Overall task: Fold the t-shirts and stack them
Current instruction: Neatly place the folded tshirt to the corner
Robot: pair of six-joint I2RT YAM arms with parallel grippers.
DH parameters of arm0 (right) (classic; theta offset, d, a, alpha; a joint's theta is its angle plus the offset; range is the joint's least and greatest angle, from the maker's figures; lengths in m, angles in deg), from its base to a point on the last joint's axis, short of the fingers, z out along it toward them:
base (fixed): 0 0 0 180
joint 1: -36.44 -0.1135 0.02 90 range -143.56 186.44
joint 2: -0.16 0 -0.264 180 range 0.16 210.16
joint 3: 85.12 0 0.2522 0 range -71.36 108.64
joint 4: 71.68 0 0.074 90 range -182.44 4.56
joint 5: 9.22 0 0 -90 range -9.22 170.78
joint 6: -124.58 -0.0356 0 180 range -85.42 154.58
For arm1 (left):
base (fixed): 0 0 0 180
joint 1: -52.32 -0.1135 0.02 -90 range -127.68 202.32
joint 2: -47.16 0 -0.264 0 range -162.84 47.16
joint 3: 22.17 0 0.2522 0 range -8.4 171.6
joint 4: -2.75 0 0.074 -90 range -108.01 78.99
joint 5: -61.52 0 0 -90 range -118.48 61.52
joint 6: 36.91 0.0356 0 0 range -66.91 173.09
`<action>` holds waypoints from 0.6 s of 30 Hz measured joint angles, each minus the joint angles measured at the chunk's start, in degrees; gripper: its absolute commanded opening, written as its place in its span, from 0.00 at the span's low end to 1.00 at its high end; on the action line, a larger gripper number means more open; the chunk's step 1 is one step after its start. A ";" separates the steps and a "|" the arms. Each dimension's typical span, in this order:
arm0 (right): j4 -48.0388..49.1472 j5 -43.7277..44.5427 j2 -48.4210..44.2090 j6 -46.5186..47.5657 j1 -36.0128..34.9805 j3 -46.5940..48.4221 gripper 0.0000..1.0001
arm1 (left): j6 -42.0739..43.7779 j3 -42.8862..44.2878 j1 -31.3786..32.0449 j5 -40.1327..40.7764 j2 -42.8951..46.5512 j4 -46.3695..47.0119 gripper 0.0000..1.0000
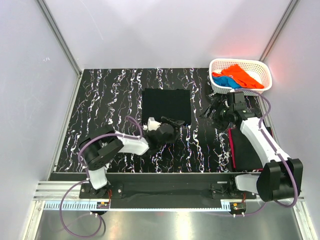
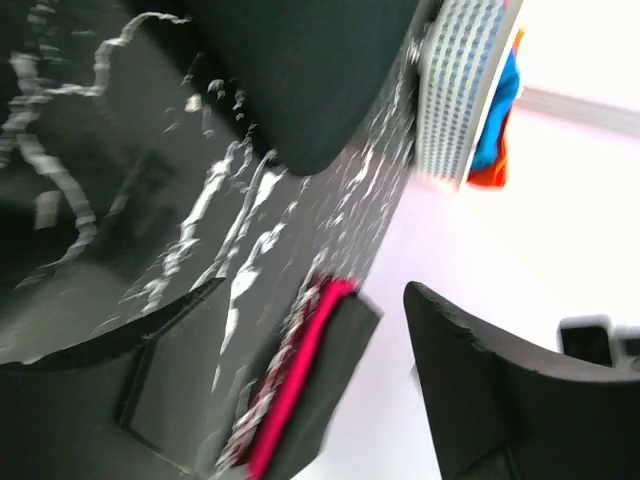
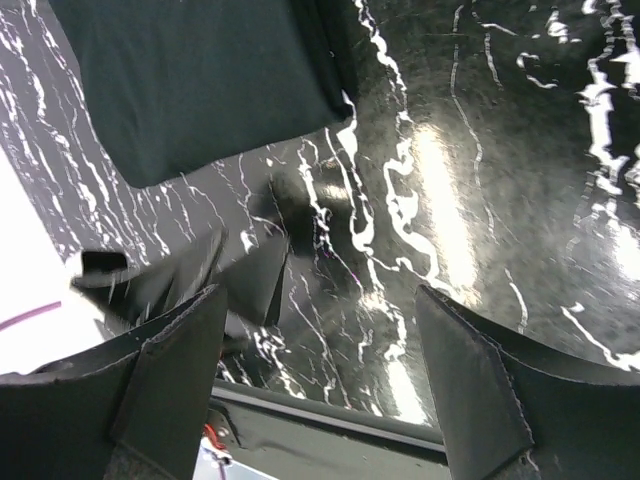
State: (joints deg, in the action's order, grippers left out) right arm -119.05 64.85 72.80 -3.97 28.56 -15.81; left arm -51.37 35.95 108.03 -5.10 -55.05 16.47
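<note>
Both empty, spread wide: left claw (image 1: 177,123), right claw (image 1: 209,108); black t-shirt (image 1: 166,105) folded nearby.

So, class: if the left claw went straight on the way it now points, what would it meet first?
Probably the magenta-edged folded stack, lying straight ahead of the left claw; depth is unclear.

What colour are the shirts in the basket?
Orange shirt and blue shirt; clearest in top external view.
</note>
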 measured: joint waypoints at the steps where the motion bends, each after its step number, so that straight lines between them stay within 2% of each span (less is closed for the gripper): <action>1: -1.20 0.44 -0.44 0.48 0.00 0.46 0.83 | -1.64 1.70 0.04 0.74 -1.18 -1.36 0.72; 7: -6.21 2.49 -3.32 4.24 0.00 6.10 0.84 | -8.50 6.16 0.04 5.11 -8.13 -6.27 0.68; 18: -8.48 2.78 -3.21 5.35 0.00 8.00 0.84 | -11.10 15.56 0.17 12.20 -14.19 -11.61 0.64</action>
State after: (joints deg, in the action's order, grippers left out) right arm -127.53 67.63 69.58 1.39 28.56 -7.81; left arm -62.48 51.52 108.20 7.09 -69.24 4.86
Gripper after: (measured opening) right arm 0.840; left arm 0.648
